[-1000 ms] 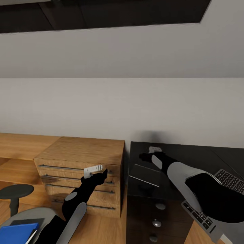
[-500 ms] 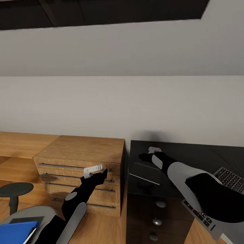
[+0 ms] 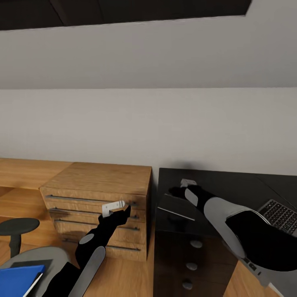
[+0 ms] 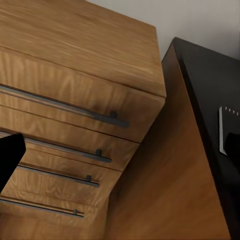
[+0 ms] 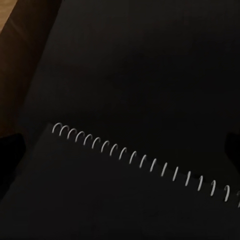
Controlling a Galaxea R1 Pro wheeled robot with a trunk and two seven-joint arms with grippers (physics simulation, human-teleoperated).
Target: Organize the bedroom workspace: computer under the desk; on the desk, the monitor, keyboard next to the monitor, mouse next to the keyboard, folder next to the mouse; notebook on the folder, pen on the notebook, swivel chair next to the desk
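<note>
My right gripper (image 3: 183, 184) reaches over the left end of the glossy black desk (image 3: 235, 185). It is open, with nothing between its fingers. Just below it lies the dark spiral-bound notebook (image 3: 178, 208), and its white rings cross the right wrist view over the notebook cover (image 5: 110, 200). My left gripper (image 3: 116, 206) hangs open in front of the light-wood drawer chest. The blue folder (image 3: 16, 278) lies on the grey seat of the swivel chair (image 3: 45, 256) at the lower left. The silver-grey keyboard (image 3: 282, 214) shows on the desk at the right, partly behind my right arm.
A light-wood drawer chest (image 3: 99, 189) with bar handles (image 4: 65, 107) stands against the wall just left of the desk. A black cabinet (image 3: 189, 264) with round knobs sits under the desk's left end. The chair's black armrest (image 3: 18, 226) sticks up at the far left.
The whole picture has shifted slightly upward because the head camera moved. Both arms hold the same pose, and both grippers stay open.
</note>
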